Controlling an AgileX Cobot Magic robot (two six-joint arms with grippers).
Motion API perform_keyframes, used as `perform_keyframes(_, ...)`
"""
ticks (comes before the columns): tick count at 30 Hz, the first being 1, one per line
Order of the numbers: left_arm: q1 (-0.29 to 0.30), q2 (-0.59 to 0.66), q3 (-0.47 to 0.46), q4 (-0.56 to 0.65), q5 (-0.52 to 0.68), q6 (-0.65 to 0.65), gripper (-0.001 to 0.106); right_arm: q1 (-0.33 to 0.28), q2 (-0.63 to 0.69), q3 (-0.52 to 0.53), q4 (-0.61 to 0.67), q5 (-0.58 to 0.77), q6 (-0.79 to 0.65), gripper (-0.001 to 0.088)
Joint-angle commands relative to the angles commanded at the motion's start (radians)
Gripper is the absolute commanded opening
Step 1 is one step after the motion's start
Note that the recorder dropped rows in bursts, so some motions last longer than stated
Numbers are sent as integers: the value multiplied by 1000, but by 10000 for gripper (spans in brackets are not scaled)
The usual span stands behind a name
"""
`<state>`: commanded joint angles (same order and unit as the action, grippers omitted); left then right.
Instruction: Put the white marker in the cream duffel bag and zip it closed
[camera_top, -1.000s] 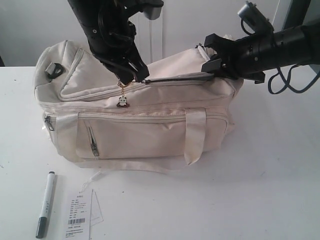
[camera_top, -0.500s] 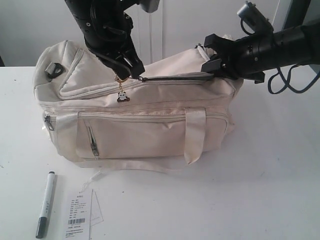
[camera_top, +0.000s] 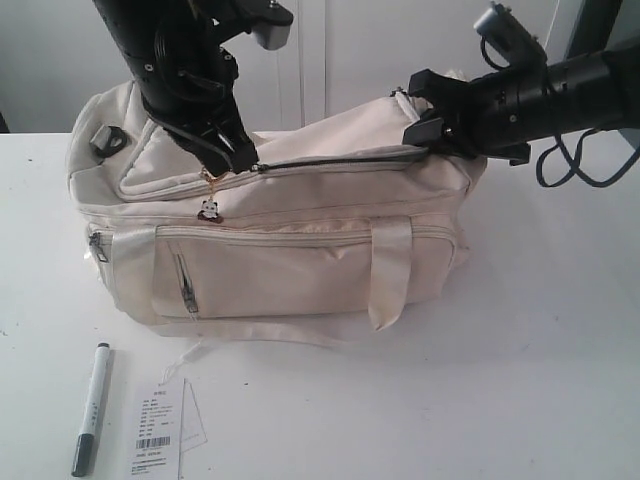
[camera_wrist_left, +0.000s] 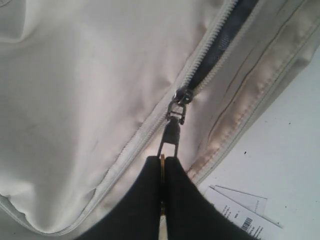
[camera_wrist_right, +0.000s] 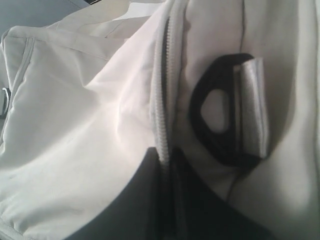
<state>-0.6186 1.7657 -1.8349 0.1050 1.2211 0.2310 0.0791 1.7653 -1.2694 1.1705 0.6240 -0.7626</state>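
The cream duffel bag (camera_top: 290, 270) lies across the table. Its top zip (camera_top: 330, 158) shows as a dark slit, parted from the slider to the right end. My left gripper (camera_top: 232, 160) is shut on the metal zipper pull (camera_wrist_left: 171, 136) just below the slider (camera_wrist_left: 181, 97); a small charm (camera_top: 211, 208) dangles under it. My right gripper (camera_top: 425, 130) is shut on the bag's zip edge (camera_wrist_right: 161, 100) at the right end, beside a black strap ring (camera_wrist_right: 220, 120). The white marker (camera_top: 92, 405) lies on the table in front of the bag's left end, apart from both grippers.
A white barcode paper tag (camera_top: 158, 430) lies next to the marker, tied to the bag by a thin string. The bag's webbing handle (camera_top: 390, 270) hangs down its front. The right arm's cable (camera_top: 580, 165) loops behind the bag's right end.
My left gripper has slid left along the top zip with the pull in it, and the dark slit has grown longer. The right gripper and the marker have not moved.
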Motion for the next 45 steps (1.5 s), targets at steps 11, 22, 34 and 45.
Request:
perform_keyframes(11,0,4,0,-5,0,13,0,0,-74,-16,-1,52,-136,599)
perform_keyframes(22,0,4,63,-7,0,61,0,19,-198,-16,-225,473,-687,599)
perform_keyframes(34,0,2,70,-23,-11,57,0,171,-177,-16,-221,315,-1129,599)
perform_keyframes(45,0,2,70,-38,-23,57,0,250,-72,-16,-219,87,-1150,599)
